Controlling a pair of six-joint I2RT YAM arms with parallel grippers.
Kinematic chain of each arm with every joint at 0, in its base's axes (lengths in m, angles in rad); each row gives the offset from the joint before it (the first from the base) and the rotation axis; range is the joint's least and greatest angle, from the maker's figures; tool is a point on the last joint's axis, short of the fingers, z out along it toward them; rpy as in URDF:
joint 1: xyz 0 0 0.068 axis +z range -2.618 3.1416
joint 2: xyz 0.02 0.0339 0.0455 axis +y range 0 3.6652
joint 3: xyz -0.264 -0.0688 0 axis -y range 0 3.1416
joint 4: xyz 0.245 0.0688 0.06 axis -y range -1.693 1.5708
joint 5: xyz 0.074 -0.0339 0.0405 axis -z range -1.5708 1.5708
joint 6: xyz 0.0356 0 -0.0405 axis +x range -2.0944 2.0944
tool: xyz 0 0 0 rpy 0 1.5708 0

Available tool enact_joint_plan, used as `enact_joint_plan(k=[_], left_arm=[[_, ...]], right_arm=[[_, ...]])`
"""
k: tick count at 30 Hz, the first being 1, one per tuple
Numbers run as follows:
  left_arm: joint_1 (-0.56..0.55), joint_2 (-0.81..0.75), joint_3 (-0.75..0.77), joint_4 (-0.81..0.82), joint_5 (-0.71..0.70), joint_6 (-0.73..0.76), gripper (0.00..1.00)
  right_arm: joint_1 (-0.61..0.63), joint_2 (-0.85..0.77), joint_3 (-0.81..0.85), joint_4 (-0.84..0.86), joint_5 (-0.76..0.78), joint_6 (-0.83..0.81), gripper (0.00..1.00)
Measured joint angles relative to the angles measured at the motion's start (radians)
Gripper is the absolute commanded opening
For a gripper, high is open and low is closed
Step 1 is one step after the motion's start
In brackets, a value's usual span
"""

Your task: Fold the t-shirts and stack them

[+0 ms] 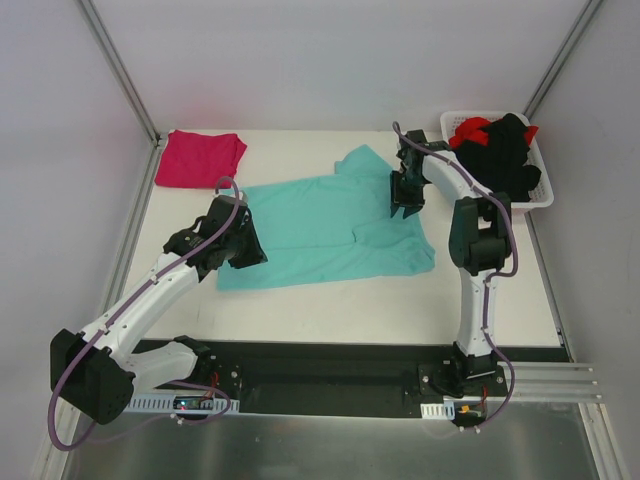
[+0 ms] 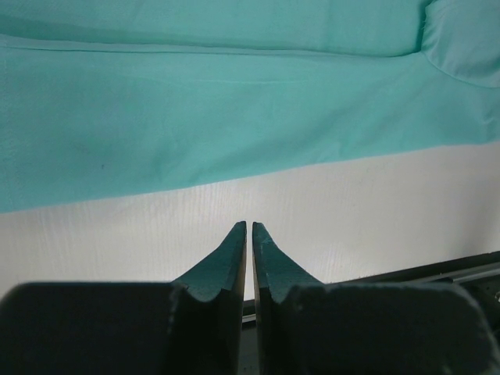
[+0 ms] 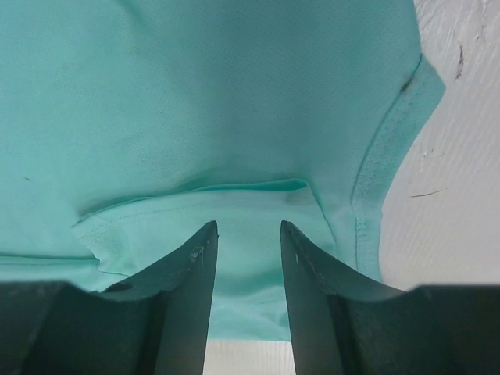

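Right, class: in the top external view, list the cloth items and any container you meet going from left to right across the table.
pink t-shirt → teal t-shirt → white basket holding the black and red garments

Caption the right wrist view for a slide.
Right hand, jaws apart, over the hemmed edge of the teal t-shirt; table at right.

The teal t-shirt (image 3: pixel 195 94) is showing soft matt cloth with a fine knitted grain and a stitched hem, and the pink t-shirt (image 1: pixel 203 158) is looking like the same dull cloth. The white tabletop (image 2: pixel 351 211) is appearing matt and faintly rough, while the fingers (image 3: pixel 187 281) of the right pincer (image 3: pixel 248 226) are looking like dark, smooth plastic with a slight sheen.
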Motion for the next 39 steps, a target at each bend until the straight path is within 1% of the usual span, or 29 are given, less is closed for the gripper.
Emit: enact_joint_plan(k=[11,16,25,32,39], left_arm=[[0.000,0.000,0.000,-0.003,0.000,0.001,0.06],[0.000,0.000,0.000,-0.004,0.000,0.001,0.06],[0.000,0.000,0.000,-0.006,0.000,0.002,0.06],[0.000,0.000,0.000,-0.006,0.000,0.002,0.06],[0.000,0.000,0.000,-0.006,0.000,0.002,0.06]], right_arm=[[-0.013,0.004,0.018,-0.001,0.010,-0.031,0.42],[-0.042,0.032,0.046,0.000,0.019,-0.041,0.43],[-0.080,0.082,0.077,-0.008,0.017,-0.050,0.41],[-0.077,0.094,0.090,-0.010,0.005,-0.050,0.41],[-0.066,0.094,0.090,-0.011,0.002,-0.050,0.39]])
